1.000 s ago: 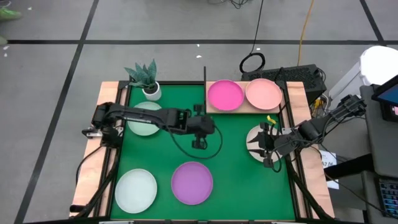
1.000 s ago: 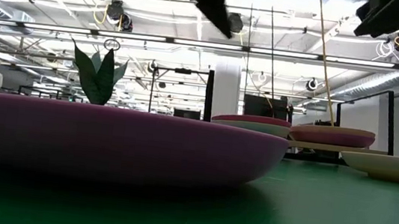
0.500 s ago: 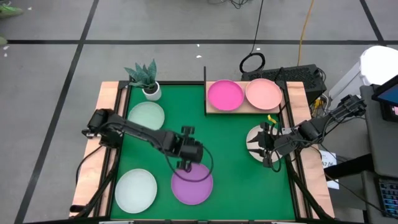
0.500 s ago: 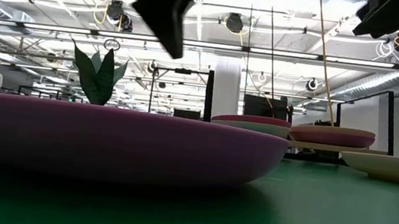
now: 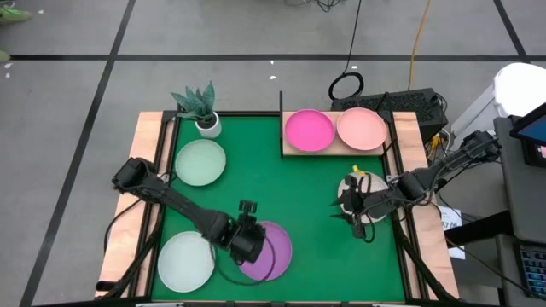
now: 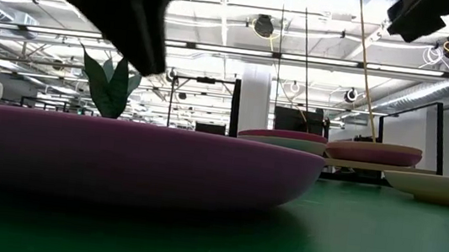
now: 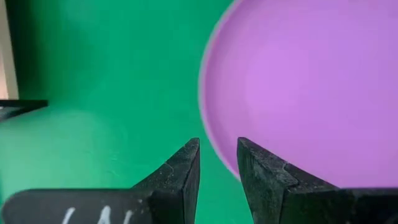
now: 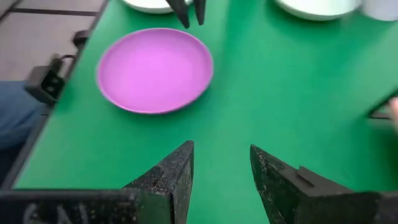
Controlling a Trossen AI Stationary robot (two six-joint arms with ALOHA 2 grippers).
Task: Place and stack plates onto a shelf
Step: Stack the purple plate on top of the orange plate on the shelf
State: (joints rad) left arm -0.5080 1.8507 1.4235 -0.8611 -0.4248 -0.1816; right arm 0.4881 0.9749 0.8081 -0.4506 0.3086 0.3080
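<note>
The purple plate lies flat on the green mat near the table's near edge; it fills the front of the low view as purple plate. My left gripper hangs over its left rim, narrowly open, one finger over the mat and one over the rim. In the low view, my left gripper is clear above the plate. My right gripper is open above the beige plate. The wooden shelf carries a hot pink plate and a salmon plate.
Two mint plates rest on the mat: one at far left, one at near left, close beside my left gripper. A potted plant stands at the far left corner. Open mat lies between the two arms.
My left gripper has swept from the middle of the table toward the near edge and slightly left, coming down over the purple plate's left rim. My right gripper has shifted a little toward the table's left over the beige plate. No plate has moved.
</note>
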